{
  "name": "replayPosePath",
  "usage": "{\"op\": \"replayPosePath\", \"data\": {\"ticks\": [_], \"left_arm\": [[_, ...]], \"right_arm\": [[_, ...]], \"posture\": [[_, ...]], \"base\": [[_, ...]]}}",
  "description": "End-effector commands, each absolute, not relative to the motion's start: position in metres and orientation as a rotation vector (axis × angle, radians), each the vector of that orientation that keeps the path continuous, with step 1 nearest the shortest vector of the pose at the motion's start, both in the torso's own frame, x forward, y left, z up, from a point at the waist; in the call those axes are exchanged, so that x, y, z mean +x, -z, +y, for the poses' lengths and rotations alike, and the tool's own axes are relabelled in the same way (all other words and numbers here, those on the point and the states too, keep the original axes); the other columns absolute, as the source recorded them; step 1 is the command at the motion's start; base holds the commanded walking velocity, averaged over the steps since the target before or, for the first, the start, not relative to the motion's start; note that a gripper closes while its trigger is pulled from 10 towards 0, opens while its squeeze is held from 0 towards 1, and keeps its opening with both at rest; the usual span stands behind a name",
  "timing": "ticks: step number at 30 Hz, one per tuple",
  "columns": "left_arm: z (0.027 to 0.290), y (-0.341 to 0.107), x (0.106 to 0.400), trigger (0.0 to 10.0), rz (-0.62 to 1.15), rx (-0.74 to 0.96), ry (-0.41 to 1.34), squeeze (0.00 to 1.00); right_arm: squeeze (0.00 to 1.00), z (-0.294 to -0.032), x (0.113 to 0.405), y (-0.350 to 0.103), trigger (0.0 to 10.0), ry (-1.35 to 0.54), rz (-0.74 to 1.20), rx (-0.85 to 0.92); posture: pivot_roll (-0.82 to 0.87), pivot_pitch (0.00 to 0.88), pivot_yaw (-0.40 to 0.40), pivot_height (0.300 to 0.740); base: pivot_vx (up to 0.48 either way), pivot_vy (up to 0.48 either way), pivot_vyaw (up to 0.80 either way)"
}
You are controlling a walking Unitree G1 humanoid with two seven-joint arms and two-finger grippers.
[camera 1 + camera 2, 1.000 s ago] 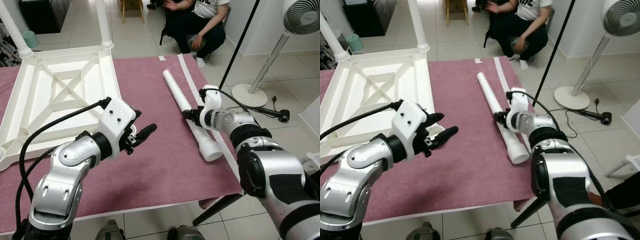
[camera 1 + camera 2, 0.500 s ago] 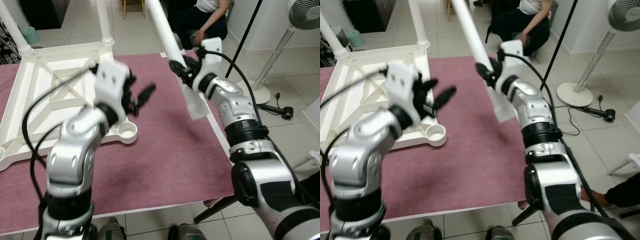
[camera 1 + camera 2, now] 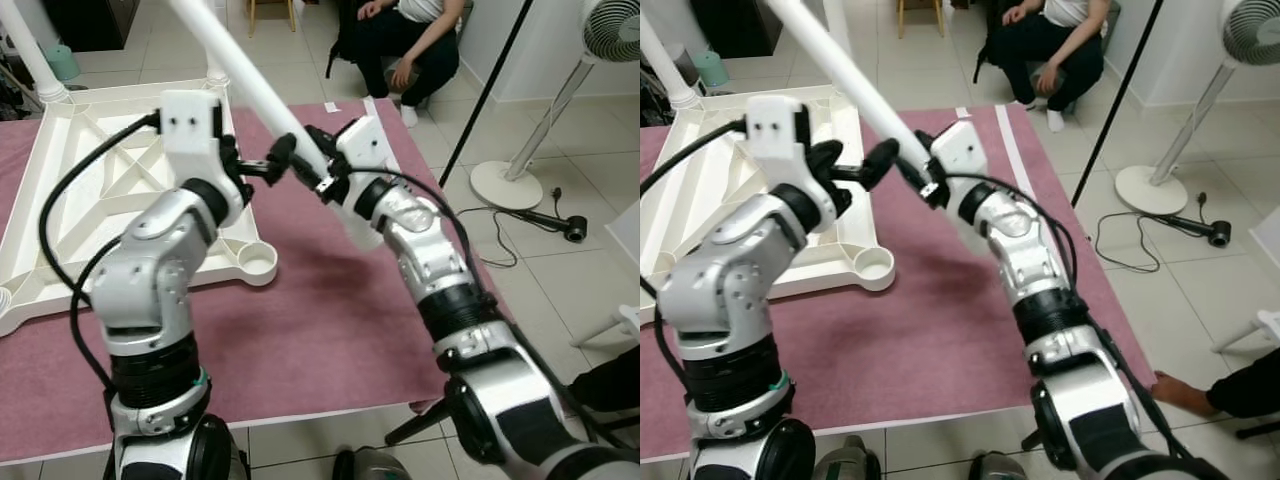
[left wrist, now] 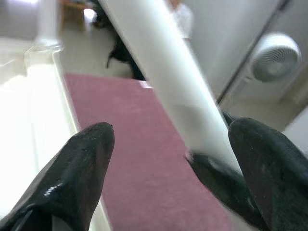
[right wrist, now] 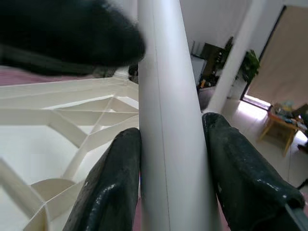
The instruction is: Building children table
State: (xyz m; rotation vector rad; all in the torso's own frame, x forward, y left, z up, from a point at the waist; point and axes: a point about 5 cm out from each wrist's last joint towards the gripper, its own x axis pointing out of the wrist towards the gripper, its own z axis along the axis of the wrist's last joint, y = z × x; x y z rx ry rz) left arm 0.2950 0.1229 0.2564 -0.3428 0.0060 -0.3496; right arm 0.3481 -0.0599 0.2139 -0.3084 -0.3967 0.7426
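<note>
White table leg (image 3: 240, 80), clamped between right jaws

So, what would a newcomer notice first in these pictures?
First, the long white table leg, held slanted in the air above the mauve cloth by the right gripper, shut around it. The left gripper is open beside the leg. To the left lies the upturned white tabletop, its near corner socket still empty.
</note>
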Motion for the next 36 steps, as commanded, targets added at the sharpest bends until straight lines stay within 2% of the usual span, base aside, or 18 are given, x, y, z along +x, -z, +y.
{"op": "replayPosePath", "data": {"ticks": [1, 4, 8, 17, 18, 20, 21, 35, 36], "left_arm": [[0.087, -0.274, 0.296, 10.0, -0.015, -0.523, 0.468, 0.00], [0.085, -0.275, 0.301, 10.0, 0.000, -0.570, 0.457, 0.00], [0.081, -0.283, 0.311, 10.0, 0.007, -0.762, 0.467, 0.00], [0.073, -0.291, 0.309, 10.0, 0.005, -0.854, 0.544, 0.00], [0.070, -0.292, 0.308, 7.1, 0.015, -0.868, 0.555, 0.00], [0.070, -0.292, 0.308, 7.1, 0.015, -0.868, 0.555, 0.00], [0.070, -0.292, 0.307, 0.0, 0.020, -0.863, 0.561, 0.00], [0.063, -0.295, 0.300, 0.0, 0.030, -0.815, 0.627, 0.00], [0.063, -0.296, 0.299, 0.0, 0.028, -0.816, 0.633, 0.00]], "right_arm": [[0.00, -0.052, 0.342, -0.222, 10.0, -0.755, -0.473, -0.340], [0.00, -0.048, 0.340, -0.222, 10.0, -0.764, -0.501, -0.356], [0.00, -0.038, 0.330, -0.218, 10.0, -0.796, -0.550, -0.403], [0.00, -0.033, 0.325, -0.214, 10.0, -0.814, -0.556, -0.415], [0.00, -0.032, 0.325, -0.213, 10.0, -0.814, -0.562, -0.418], [0.00, -0.032, 0.325, -0.213, 10.0, -0.814, -0.562, -0.418], [0.00, -0.031, 0.325, -0.213, 10.0, -0.813, -0.563, -0.419], [0.00, -0.034, 0.333, -0.213, 10.0, -0.759, -0.539, -0.443], [0.07, -0.035, 0.335, -0.212, 10.0, -0.743, -0.533, -0.450]], "posture": [[0.11, 0.000, 0.001, 0.740], [0.10, 0.000, 0.005, 0.740], [0.10, 0.000, 0.010, 0.740], [0.10, 0.000, 0.014, 0.740], [0.10, 0.000, 0.014, 0.740], [0.10, 0.000, 0.014, 0.740], [0.10, 0.000, 0.014, 0.740], [0.10, 0.000, 0.008, 0.740], [0.10, 0.000, 0.008, 0.740]], "base": [[0.000, 0.000, 0.00], [0.000, 0.000, 0.00], [0.000, 0.000, 0.00], [0.000, 0.000, 0.00], [0.000, 0.000, 0.00], [0.000, 0.000, 0.00], [0.000, 0.000, 0.00], [0.000, 0.000, 0.00], [0.000, 0.000, 0.00]]}}
